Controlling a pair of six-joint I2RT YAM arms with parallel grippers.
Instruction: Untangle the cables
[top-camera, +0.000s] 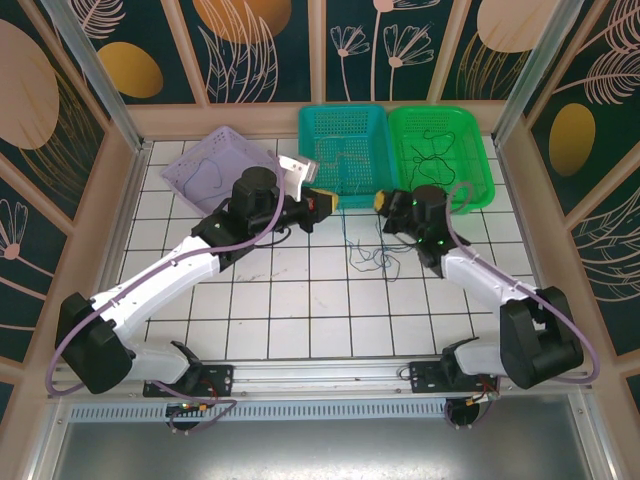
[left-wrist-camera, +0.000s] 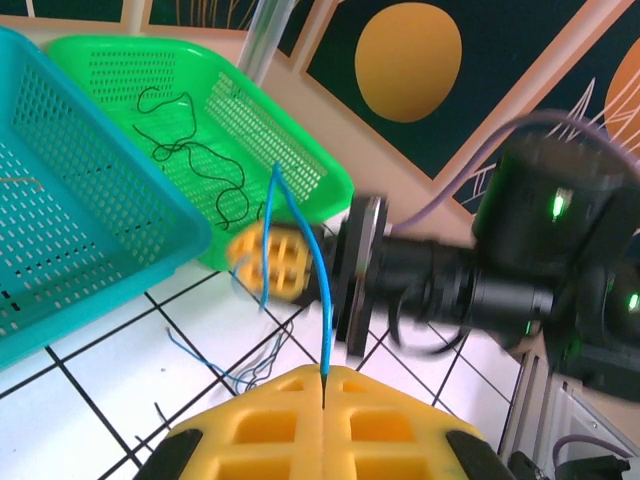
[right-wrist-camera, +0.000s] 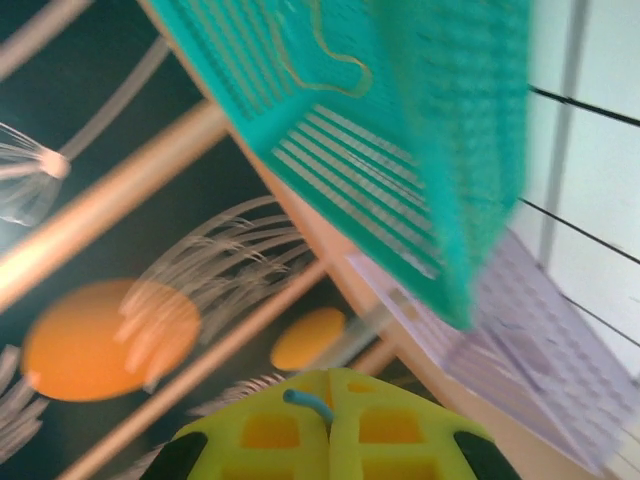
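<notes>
Up close, the left gripper (left-wrist-camera: 323, 378) held its jaws shut on a blue cable (left-wrist-camera: 324, 340), the right gripper (right-wrist-camera: 328, 398) on a blue stub (right-wrist-camera: 305, 402), grips too fine to tell from above.

Bright, even light from overhead; shadows faint.
Sharp in top view; heavily smeared by motion in right wrist view, teal basket (right-wrist-camera: 400, 150) streaked; right gripper (left-wrist-camera: 268, 262) blurred in left wrist view.

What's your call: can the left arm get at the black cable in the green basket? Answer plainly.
Probably not: the left gripper is shut on a blue cable, and the right gripper sits partly between it and the green basket holding the black cable.
</notes>
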